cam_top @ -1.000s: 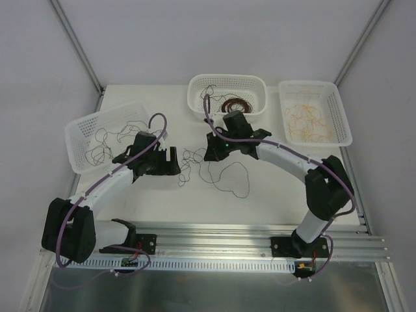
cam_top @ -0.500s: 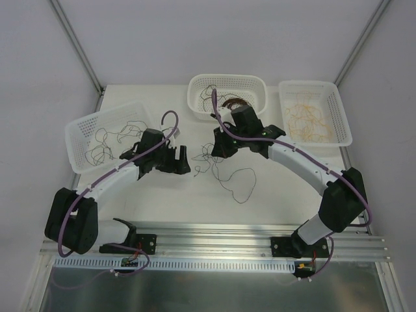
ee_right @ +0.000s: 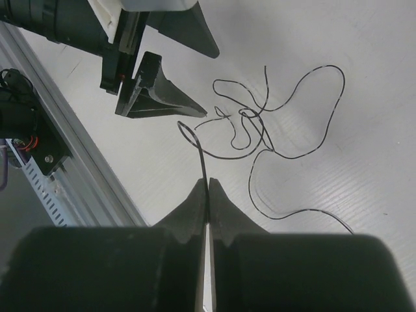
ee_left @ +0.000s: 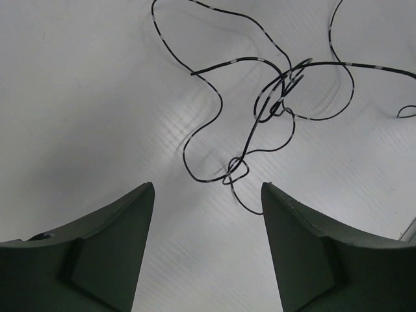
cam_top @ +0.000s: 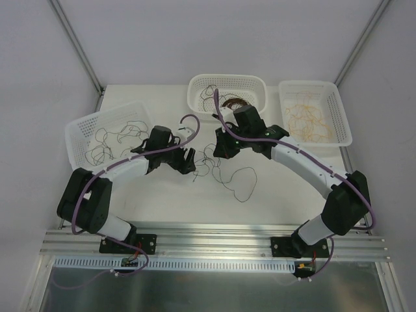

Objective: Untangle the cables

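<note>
Nearest, the metal rail (cam_top: 214, 235) carries both arm bases at the edge of the table (cam_top: 156, 201). Just beyond, on the white top between the 2 arms, lies the dark cable tangle (ee_left: 281, 103), knotted and looping. The left gripper (ee_left: 207, 190) hovers over its left end with its 2 fingers apart, a small loop lying just ahead of the tips. The right gripper (ee_right: 208, 183) faces it, fingers pressed together on a strand of that tangle, which rises from the tips in a loop. Further back stand 3 white baskets: the left basket (cam_top: 79, 129) holds dark strands (cam_top: 104, 146), the middle basket (cam_top: 195, 97) a brown coil (cam_top: 234, 104), the right basket (cam_top: 344, 123) yellow-tan strands (cam_top: 309, 120)
</note>
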